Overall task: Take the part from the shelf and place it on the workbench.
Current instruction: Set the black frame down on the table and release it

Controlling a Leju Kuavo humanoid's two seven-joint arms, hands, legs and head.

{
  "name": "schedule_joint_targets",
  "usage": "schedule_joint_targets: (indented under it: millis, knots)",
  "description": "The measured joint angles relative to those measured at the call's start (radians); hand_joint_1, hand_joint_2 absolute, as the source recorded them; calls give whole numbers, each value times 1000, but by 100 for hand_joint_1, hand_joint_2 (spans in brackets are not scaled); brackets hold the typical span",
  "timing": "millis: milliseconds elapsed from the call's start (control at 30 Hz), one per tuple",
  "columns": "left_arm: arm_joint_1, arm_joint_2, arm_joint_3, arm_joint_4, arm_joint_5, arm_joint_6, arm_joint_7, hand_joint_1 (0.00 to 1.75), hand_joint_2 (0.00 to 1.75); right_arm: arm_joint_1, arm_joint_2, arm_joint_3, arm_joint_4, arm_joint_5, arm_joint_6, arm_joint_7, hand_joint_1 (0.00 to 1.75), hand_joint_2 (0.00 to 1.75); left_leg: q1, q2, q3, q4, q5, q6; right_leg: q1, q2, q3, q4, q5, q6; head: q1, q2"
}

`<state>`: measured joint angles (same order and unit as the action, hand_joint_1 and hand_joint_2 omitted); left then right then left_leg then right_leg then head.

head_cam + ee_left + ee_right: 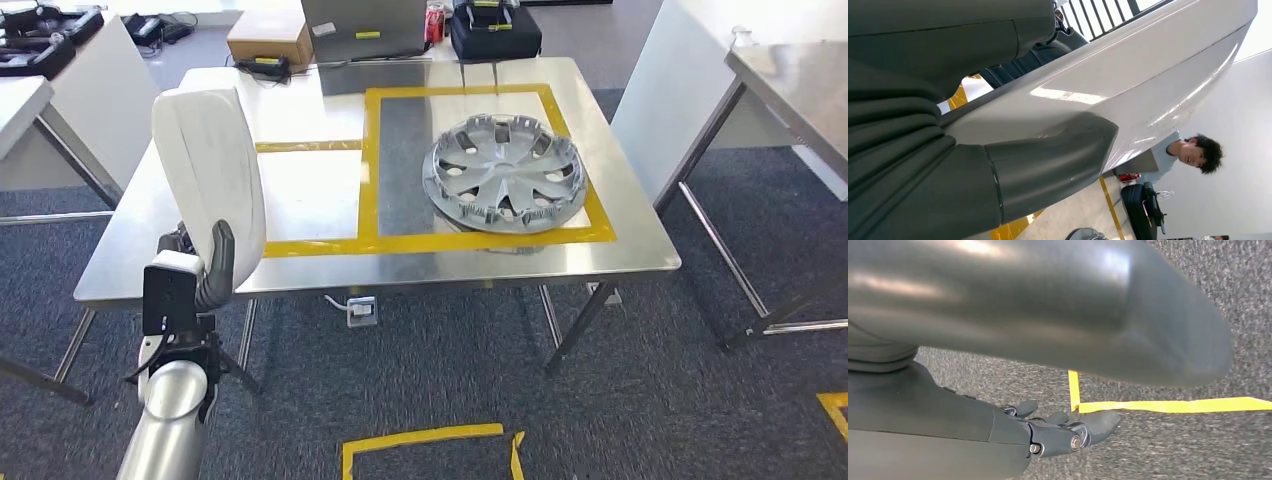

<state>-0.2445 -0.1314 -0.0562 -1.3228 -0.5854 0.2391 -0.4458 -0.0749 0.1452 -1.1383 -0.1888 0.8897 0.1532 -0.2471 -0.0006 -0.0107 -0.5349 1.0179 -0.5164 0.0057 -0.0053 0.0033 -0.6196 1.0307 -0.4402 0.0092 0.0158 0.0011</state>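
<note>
My left hand (203, 272) grips a white curved part (210, 165) by its lower edge and holds it upright over the front left corner of the steel workbench (310, 190). From the left wrist camera, the thumb (1048, 165) presses on the part's glossy white surface (1128, 75). A silver hubcap (505, 172) lies on the workbench inside a yellow-taped rectangle. My right hand (1053, 432) hangs above grey carpet with its fingers apart, holding nothing.
At the workbench's far edge stand a cardboard box (270, 38), a red can (434, 22) and a black case (495, 30). Another steel table (800, 90) is on the right. Yellow tape (430, 438) marks the floor. A person (1198, 152) is behind the workbench.
</note>
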Motion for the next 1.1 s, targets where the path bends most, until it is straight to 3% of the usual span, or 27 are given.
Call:
schedule_joint_targets:
  millis: [100, 167, 233, 267, 300, 333, 367, 400, 467, 500, 600, 667, 700, 767, 800, 833, 867, 933, 967, 1033, 1100]
  knots:
    - [5, 1, 0, -12, 0, 0, 0, 175, 175, 0, 1, 0, 0, 2, 1, 1, 0, 0, 1, 0, 9, -1, -12, -17, -1, 1, 13, -8, -14, -18, -3, 0]
    - [7, 4, 1, -18, 0, 0, -4, 175, 175, 0, 2, 0, 0, 2, 1, -1, 0, 0, 2, 2, -13, 57, -40, -29, -4, 0, 29, -14, -21, -31, -7, 0]
    - [12, 7, 1, -19, 2, 0, -8, 175, 175, 0, 2, 0, 0, 3, 2, -3, 0, 0, 5, 4, -88, 189, -89, -36, -4, -1, 42, -16, -33, -39, -11, 0]
    - [15, 9, 1, -18, 4, 0, -9, 175, 175, 0, 2, 0, 0, 3, 3, -5, 0, 0, 5, 5, -130, 250, -103, -38, -4, 0, 49, -16, -39, -40, -10, 0]
    - [19, 10, 1, -17, 6, 0, -10, 175, 175, 0, 2, 0, 0, 3, 4, -6, 0, 0, 5, 5, -160, 285, -99, -38, -4, 0, 57, -15, -46, -40, -10, 0]
    - [21, 11, 1, -16, 7, 0, -10, 175, 175, 1, 2, 0, 0, 3, 4, -7, 0, 0, 5, 5, -172, 279, -73, -37, -4, 1, 66, -15, -54, -39, -11, 0]
    - [22, 13, 1, -15, 8, 1, -10, 175, 175, 1, 3, 0, 0, 3, 4, -9, 0, 0, 5, 5, -166, 238, -29, -35, -4, 2, 78, -15, -62, -38, -11, 0]
    - [22, 15, 2, -16, 9, 2, -11, 175, 175, 1, 3, 0, 0, 4, 4, -10, 0, 0, 5, 5, -145, 168, 23, -31, -4, 2, 90, -15, -71, -36, -11, 0]
    - [23, 18, 2, -17, 9, 4, -13, 175, 175, 0, 4, 0, 0, 7, 4, -11, 0, 0, 2, 6, -99, 52, 79, -22, -1, 3, 104, -15, -89, -26, -11, 0]
    - [25, 19, 2, -19, 10, 4, -14, 175, 175, -1, 5, 0, 0, 9, 4, -11, 0, 0, 0, 6, -87, 23, 85, -17, -1, 3, 106, -15, -95, -21, -10, 0]
    - [30, 21, 4, -27, 8, 5, -15, 175, 175, -3, 5, 0, 0, 9, 4, -8, 0, 0, -2, 2, -78, 12, 69, 0, -1, 2, 111, -19, -105, -3, -8, 0]
    - [28, 21, 5, -32, 2, 5, -15, 175, 175, -4, 5, -1, 0, 4, 5, -6, 0, 0, 2, 1, -66, 6, 63, 12, -3, 1, 96, 21, -125, 9, -5, 0]
    - [27, 21, 5, -33, 0, 4, -15, 175, 175, -6, 5, -1, 0, 2, 5, -6, 0, 0, 4, 2, -60, 3, 59, 17, -4, 0, 68, 74, -146, 15, -3, 0]
    - [26, 21, 5, -32, -1, 4, -15, 175, 175, -7, 5, -1, 0, 0, 5, -3, 0, 0, 3, 4, -50, 2, 49, 23, -5, 0, -21, 213, -191, 22, -1, 0]
    - [27, 21, 5, -32, -1, 4, -15, 175, 175, -6, 5, -2, 0, 0, 5, -1, 0, 0, 3, 4, -44, 3, 42, 24, -5, 0, -61, 263, -195, 24, -1, 0]
    - [27, 21, 5, -31, -1, 4, -15, 175, 175, -5, 5, -4, 0, 0, 5, 0, 0, 0, 3, 3, -36, 3, 35, 23, -5, 0, -85, 278, -178, 24, -1, 0]
    - [28, 21, 5, -30, -1, 4, -15, 175, 175, -4, 5, -6, 0, 0, 5, 0, 0, 0, 3, 2, -26, 3, 27, 21, -5, 0, -88, 252, -139, 22, 0, 0]
    - [28, 21, 5, -30, -1, 4, -15, 175, 175, -3, 5, -8, 0, 0, 5, 0, 0, 0, 3, 1, -3, 3, 10, 16, -4, 0, -50, 123, -40, 15, -1, 0]
    - [27, 20, 5, -30, -1, 4, -15, 175, 175, -3, 5, -8, 0, 0, 5, 0, 0, 0, 1, 0, 6, 4, 1, 12, -2, 0, -25, 60, -11, 10, -1, 0]
    - [26, 20, 5, -30, -1, 4, -15, 175, 175, -4, 5, -9, 0, 0, 5, 1, 0, 0, -1, -1, 13, 2, -10, 1, 4, 0, 1, 3, -4, -3, -1, 0]
    - [24, 20, 5, -30, -1, 3, -15, 175, 175, -5, 6, -10, 0, -1, 5, 1, 0, 0, -1, 0, 18, -4, -17, -11, 4, 0, 7, -5, -14, -15, -2, 0]
